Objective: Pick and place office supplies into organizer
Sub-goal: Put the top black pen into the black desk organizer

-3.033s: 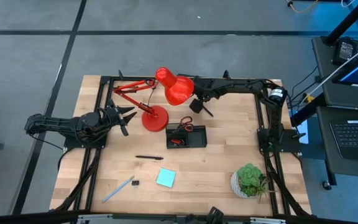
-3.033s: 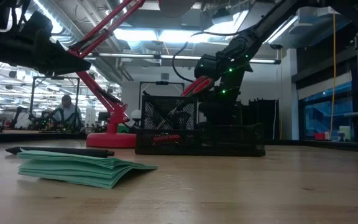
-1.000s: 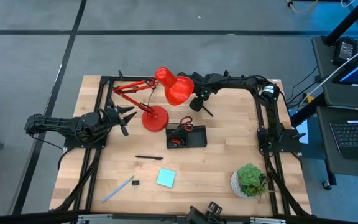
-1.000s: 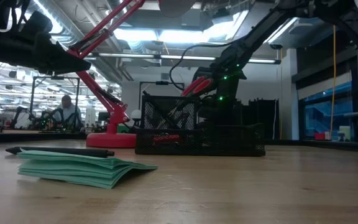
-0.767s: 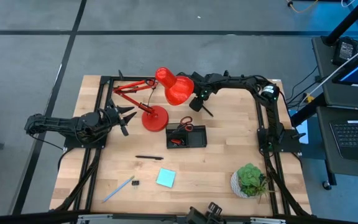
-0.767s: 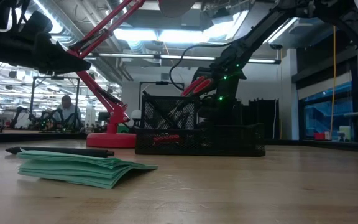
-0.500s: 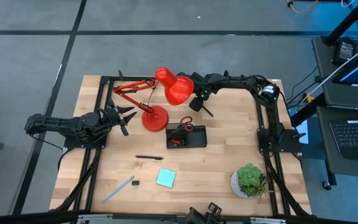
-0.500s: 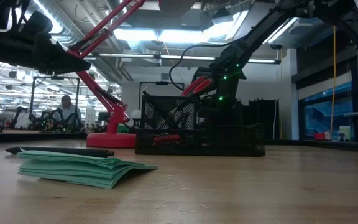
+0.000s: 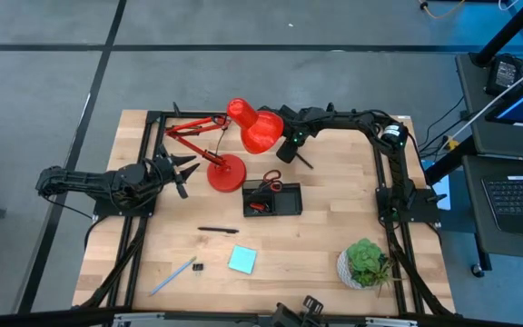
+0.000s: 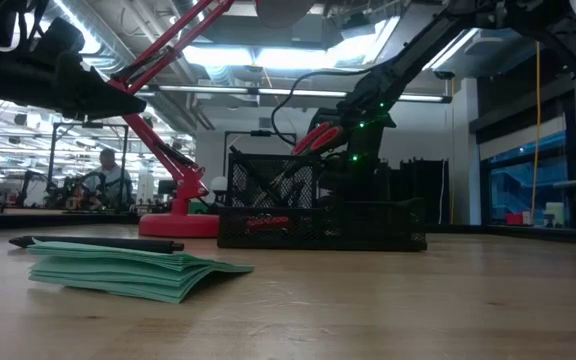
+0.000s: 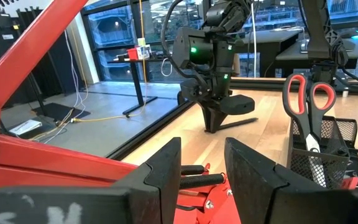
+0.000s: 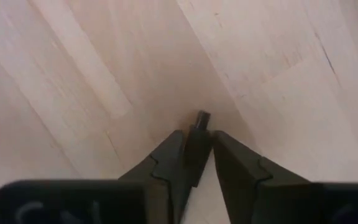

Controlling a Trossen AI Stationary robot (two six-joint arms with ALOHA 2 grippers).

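Nearest the front edge of the counter lie the supplies not yet collected: the light-blue pen with a tiny black clip just beside it, the teal sticky-note pad, and beyond them a thin black pen. The potted plant stands apart near the right front corner.

Mid-counter sits the organizer, with the red-handled scissors standing upright in its rear compartment and a small red piece low inside. The red lamp base is just beside it on the left.

The left tool waits off to the left of the lamp base, its fingers set narrowly apart with nothing between them.

Farthest back, behind the organizer and under the lamp shade, the right tool points down at the counter. Its fingers are closing on a thin dark item, probably another black pen, though only its end shows.

The step in hand seems to be the pick of this item at the back. Next it likely needs lifting clear of the shade, carrying forward over the organizer, and lowering into a compartment clear of the scissor handles.
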